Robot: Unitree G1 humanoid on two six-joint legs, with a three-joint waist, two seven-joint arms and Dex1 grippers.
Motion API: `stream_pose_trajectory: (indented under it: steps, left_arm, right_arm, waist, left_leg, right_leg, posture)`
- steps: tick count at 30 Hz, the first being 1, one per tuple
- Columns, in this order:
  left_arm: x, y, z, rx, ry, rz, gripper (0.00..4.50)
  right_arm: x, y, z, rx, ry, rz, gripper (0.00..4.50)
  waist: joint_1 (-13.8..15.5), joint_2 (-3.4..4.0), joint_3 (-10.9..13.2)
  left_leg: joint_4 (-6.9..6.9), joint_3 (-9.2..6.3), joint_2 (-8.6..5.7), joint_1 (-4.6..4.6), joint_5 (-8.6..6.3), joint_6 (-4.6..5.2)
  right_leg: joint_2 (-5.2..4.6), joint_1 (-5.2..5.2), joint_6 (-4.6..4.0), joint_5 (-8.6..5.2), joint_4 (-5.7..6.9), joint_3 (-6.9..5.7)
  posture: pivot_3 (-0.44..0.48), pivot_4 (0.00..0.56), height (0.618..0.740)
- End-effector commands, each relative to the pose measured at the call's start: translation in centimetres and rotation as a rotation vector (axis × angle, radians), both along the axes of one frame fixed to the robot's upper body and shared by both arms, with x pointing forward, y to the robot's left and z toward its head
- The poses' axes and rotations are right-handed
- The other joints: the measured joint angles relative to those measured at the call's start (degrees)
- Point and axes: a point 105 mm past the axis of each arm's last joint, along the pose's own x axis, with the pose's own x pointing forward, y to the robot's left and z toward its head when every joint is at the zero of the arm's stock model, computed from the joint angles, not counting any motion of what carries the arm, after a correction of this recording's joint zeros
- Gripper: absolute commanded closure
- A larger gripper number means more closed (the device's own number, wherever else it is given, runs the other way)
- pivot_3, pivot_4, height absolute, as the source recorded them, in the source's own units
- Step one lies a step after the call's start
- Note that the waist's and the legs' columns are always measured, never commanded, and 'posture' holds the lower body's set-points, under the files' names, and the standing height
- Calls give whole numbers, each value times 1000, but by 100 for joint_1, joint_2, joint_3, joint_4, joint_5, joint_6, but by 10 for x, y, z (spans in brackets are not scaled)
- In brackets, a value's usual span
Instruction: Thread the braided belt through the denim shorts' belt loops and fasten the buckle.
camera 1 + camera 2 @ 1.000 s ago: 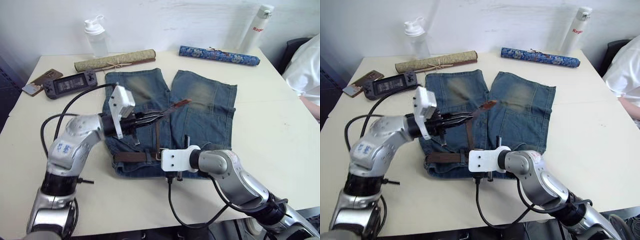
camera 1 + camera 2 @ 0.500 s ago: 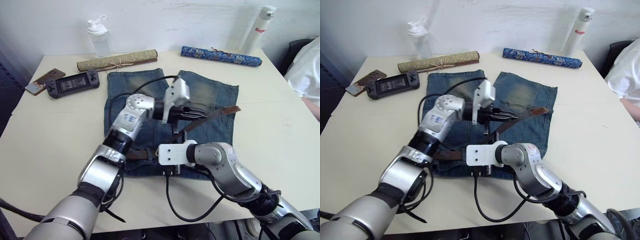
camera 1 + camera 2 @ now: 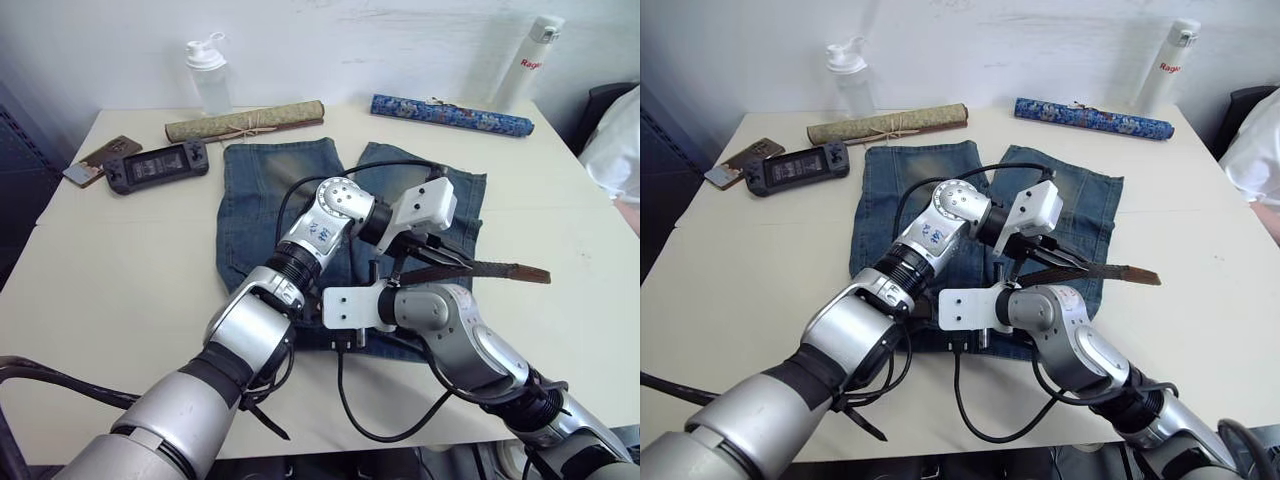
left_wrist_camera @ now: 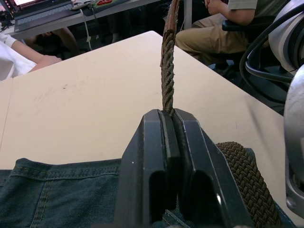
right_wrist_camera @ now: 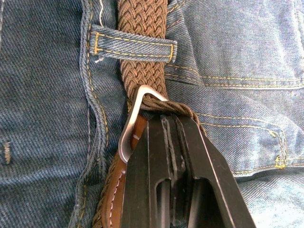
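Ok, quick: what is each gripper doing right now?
Left gripper: shut on the braided belt, its free end stretched out.
Right gripper: shut, pressing the belt at the buckle.

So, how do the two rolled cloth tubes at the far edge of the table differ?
The blue patterned tube lies toward the robot's right, beyond the denim shorts; the tan tube lies toward its left. The tan tube is tied with a cord at its middle. Both lie flat on the table.

Bare tabletop (image 3: 130, 270) lies open along the left edge and right of the denim shorts (image 3: 260, 190). The far edge is crowded: shaker bottle (image 3: 209, 75), rolled mat (image 3: 245, 121), blue patterned cloth tube (image 3: 450, 114), white flask (image 3: 524, 62). A game console (image 3: 157, 166) blocks the far-left corner.
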Motion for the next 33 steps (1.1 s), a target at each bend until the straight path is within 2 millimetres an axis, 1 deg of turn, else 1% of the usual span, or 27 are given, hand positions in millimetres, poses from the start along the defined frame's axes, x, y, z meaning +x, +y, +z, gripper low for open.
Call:
stream_pose_trajectory:
  steps: [1,8,10,13,14,16,18,20,22,24,26,28,30,33]
  left_arm:
    - [-45,-46,53,-185,-125,-179,4500]
    - [-41,-47,61,-216,-142,-154,4500]
    - [-35,-44,63,-228,-147,-124,4500]
    - [-16,-28,68,-256,-147,-43,4500]
    - [-6,-18,70,-269,-153,3,4500]
    - [4,-6,71,-283,-160,53,4500]
    - [18,15,76,-318,-144,123,4500]
    - [36,53,76,-359,-127,236,4500]
    - [45,86,69,-367,-127,326,4500]
    - [45,112,57,-347,-136,401,4500]
    - [42,136,44,-324,-135,489,4500]
    - [38,156,29,-287,-148,574,4500]
    - [34,170,12,-230,-176,639,4500]
    - [23,182,-7,-182,-192,701,4500]
  right_arm:
    - [-26,3,-59,-93,252,42,4462]
    - [-26,4,-59,-91,250,38,4462]
    - [-25,4,-59,-90,246,35,4462]
    - [-22,2,-57,-78,239,14,4462]
    - [-20,1,-55,-65,233,-1,4462]
    - [-18,0,-53,-51,226,-16,4462]
    - [-17,0,-51,-26,225,-40,4462]
    - [-14,-1,-47,18,216,-82,4462]
    - [-11,-4,-40,57,202,-121,4462]
    - [-8,-7,-32,113,195,-167,4462]
    - [-4,-14,-22,174,183,-219,4462]
    - [-3,-20,-12,227,172,-255,4462]
    - [-2,-24,-4,276,164,-285,4462]
    - [-4,-27,10,370,159,-312,4462]
  waist:
    - [4,4,-3]
    - [14,4,-3]
    - [13,4,-3]
    - [12,4,-3]
    - [6,4,-3]
    - [-6,4,-3]
    - [-6,4,-2]
    - [-17,4,-2]
    - [-104,5,-2]
    - [-146,8,0]
    - [-122,5,2]
    - [-117,5,2]
    - [-116,5,2]
    - [-103,5,2]
  left_leg:
    - [1,0,-1,0,-2,3]
    - [6,-4,-5,-3,-3,10]
    - [8,-6,-5,-4,-4,12]
    - [10,-8,-7,-6,-4,13]
    - [11,-8,-7,-6,-4,13]
    - [12,-9,-6,-7,-3,14]
    - [11,-9,-6,-8,-3,13]
    - [10,-9,-6,-10,-3,13]
    - [9,-8,-4,-10,-2,11]
    - [-4,-8,-4,-10,4,2]
    - [-15,-12,-4,-13,7,-1]
    - [-13,-12,-8,-17,7,1]
    - [-10,-15,-18,-17,7,6]
    - [-12,-15,-34,-16,8,16]
  right_leg:
    - [-2,1,0,0,0,0]
    - [-16,2,1,1,2,-9]
    - [-23,3,1,1,1,-12]
    - [-39,3,2,1,3,-16]
    - [-39,3,2,1,3,-16]
    - [-41,2,2,1,5,-17]
    - [-44,0,2,1,7,-17]
    - [-44,-1,2,1,7,-17]
    - [-44,-2,2,1,10,-17]
    - [-45,-8,2,1,14,-17]
    - [-41,-8,2,1,30,-28]
    - [-38,-6,3,1,29,-35]
    - [-40,0,6,3,28,-41]
    - [-53,0,9,5,6,-43]
  posture:
    - [0,150,717]
    - [0,150,717]
    - [0,150,717]
    - [0,150,717]
    - [0,150,717]
    - [0,150,717]
    - [0,150,717]
    - [0,150,717]
    - [0,150,717]
    - [0,150,717]
    - [0,150,717]
    - [0,150,717]
    - [0,150,717]
    - [0,150,717]
